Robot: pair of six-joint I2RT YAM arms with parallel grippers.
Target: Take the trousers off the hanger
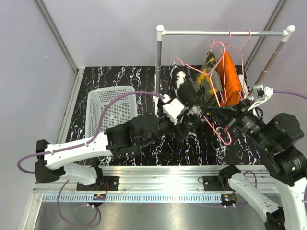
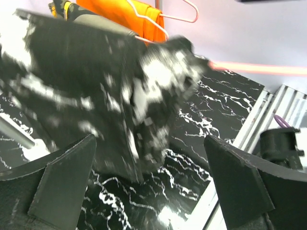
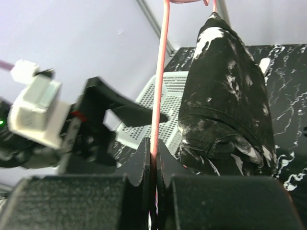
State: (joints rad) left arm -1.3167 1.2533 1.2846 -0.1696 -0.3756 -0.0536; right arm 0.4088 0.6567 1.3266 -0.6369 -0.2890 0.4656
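Over the black marbled table (image 1: 110,76), your right gripper (image 1: 230,125) is clamping a thin pink wire hanger (image 1: 218,100), black white-flecked cloth trousers (image 1: 181,86) draping it. At the left wrist, your left gripper (image 2: 148,141) is gaping wide, empty, trousers just ahead. At the right wrist, that narrow pinch is risking a slip if the cloth snags.

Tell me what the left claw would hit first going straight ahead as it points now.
The dark trousers: they hang straight ahead of the open left claw, in the middle of its view. Depth is unclear, but nothing nearer shows.
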